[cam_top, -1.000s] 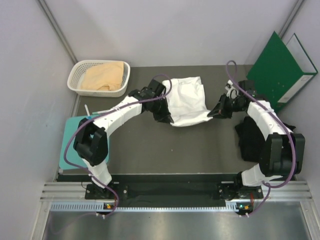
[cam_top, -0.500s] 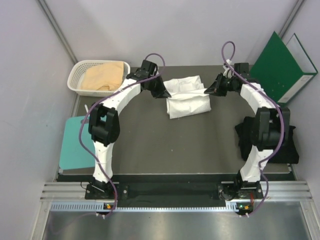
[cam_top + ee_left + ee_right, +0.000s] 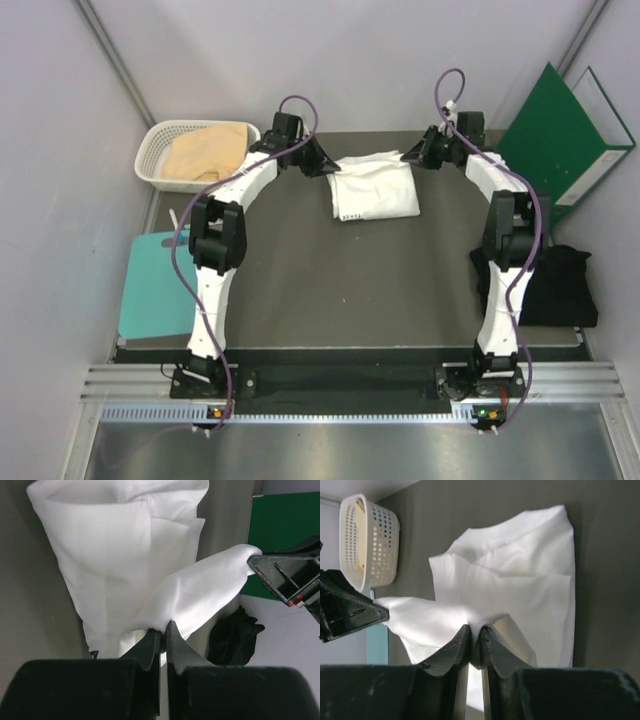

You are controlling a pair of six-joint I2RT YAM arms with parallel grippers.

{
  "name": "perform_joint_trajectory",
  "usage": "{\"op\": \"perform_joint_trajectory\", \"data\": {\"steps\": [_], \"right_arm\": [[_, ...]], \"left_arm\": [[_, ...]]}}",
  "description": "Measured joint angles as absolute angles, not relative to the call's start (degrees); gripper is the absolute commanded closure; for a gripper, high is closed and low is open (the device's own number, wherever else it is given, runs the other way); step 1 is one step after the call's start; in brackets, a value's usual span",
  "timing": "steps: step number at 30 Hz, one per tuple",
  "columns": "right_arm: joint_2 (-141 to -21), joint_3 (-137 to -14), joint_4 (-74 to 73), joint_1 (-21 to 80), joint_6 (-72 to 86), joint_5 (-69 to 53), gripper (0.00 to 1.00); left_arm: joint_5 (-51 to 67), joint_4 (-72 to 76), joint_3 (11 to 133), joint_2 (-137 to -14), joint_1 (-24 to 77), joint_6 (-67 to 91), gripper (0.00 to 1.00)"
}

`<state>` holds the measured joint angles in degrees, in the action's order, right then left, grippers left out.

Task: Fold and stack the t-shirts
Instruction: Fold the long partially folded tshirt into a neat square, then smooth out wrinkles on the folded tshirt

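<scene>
The white t-shirt (image 3: 374,188) lies folded at the far middle of the table, right side out, its far edge lifted. My left gripper (image 3: 328,167) is shut on its far left corner (image 3: 165,615). My right gripper (image 3: 408,158) is shut on its far right corner (image 3: 477,620). The cloth hangs stretched between both grippers above the folded part. The black t-shirt (image 3: 548,285) lies crumpled at the right edge and also shows in the left wrist view (image 3: 232,637). The tan-peach t-shirt (image 3: 205,152) lies in the white basket (image 3: 152,146).
A green binder (image 3: 560,135) leans against the right wall at the far right. A flat teal board (image 3: 155,285) lies at the table's left edge. Grey walls close in the far side and both sides.
Both grippers have carried the white t-shirt's near edge away from me to the far side, folding the cloth over itself. The arms are now stretched far out.
</scene>
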<state>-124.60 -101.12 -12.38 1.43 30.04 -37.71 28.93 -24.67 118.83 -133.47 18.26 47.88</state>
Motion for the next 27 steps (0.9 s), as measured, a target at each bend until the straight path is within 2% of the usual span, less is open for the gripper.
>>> {"op": "perform_joint_trajectory", "data": {"steps": [1, 2, 3, 4, 6, 12, 23, 27], "right_arm": [[-126.19, -102.91, -11.60, 1.56, 30.44, -37.36, 0.73], [-127.31, -104.01, -10.96, 1.76, 30.94, -37.04, 0.56], [-128.42, -104.81, -10.13, 1.76, 31.64, -36.16, 0.48], [-129.36, -105.14, -9.13, 1.76, 32.49, -35.14, 0.41], [-130.82, -105.14, -7.05, 1.83, 34.04, -32.82, 0.02], [-131.74, -102.56, -1.32, 1.80, 38.00, -27.51, 0.00], [-119.55, -87.92, -8.40, 1.69, 34.13, -25.36, 0.00], [-116.84, -83.15, -9.54, 1.69, 33.43, -26.46, 0.00]], "left_arm": [[29.45, -23.14, 119.07, -134.13, 17.93, 48.51, 0.42], [29.67, -22.57, 119.20, -134.45, 17.54, 48.84, 0.21], [30.37, -20.84, 119.26, -135.22, 17.10, 49.67, 0.01], [31.07, -19.11, 119.61, -136.29, 16.58, 50.65, 0.01], [32.75, -15.20, 120.42, -138.76, 15.49, 52.93, 0.01], [34.17, -11.33, 118.67, -141.71, 12.71, 55.18, 0.01], [33.26, -11.55, 101.10, -128.03, 13.78, 53.25, 0.01], [33.26, -11.16, 100.07, -126.13, 15.55, 52.18, 0.08]]}}
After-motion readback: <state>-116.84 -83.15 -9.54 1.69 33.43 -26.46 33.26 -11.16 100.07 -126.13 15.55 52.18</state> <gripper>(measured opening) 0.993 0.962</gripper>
